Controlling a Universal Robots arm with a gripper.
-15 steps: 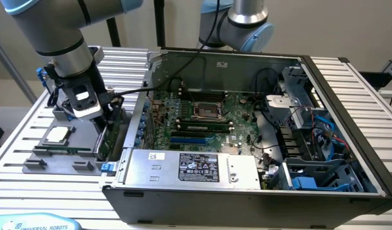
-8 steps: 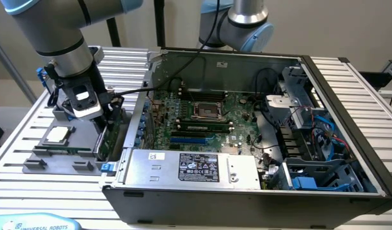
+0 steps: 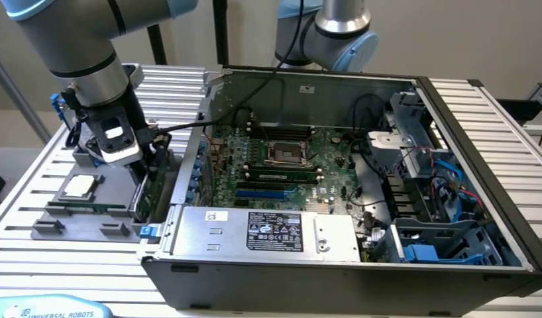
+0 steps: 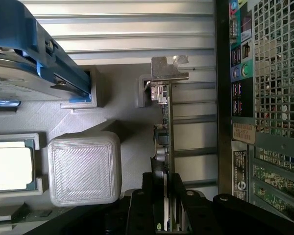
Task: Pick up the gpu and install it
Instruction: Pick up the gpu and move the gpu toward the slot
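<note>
The black two-fingered gripper (image 4: 167,205) sits closest to the wrist camera, its jaws pressed in from either side against the top edge of the gpu (image 4: 165,132), a thin green circuit card seen edge-on. The card's silver metal end bracket (image 4: 165,68) is at the end far from the gripper and rests against a slot in the grey printed plastic holder (image 4: 122,112). Beside the card on that holder are a ribbed grey square block (image 4: 83,169), a small square silver CPU chip (image 4: 10,166) in its pocket, and a silver hard drive with blue rails (image 4: 39,58). In the exterior view the gripper (image 3: 146,171) reaches straight down onto the gpu (image 3: 152,195), which stands upright on its long edge in the holder (image 3: 77,222), just beside the outer wall of the open black computer case (image 3: 342,271), on the exterior view's left. Inside the case lie the green motherboard (image 3: 280,159) and a silver power supply box (image 3: 262,232).
</note>
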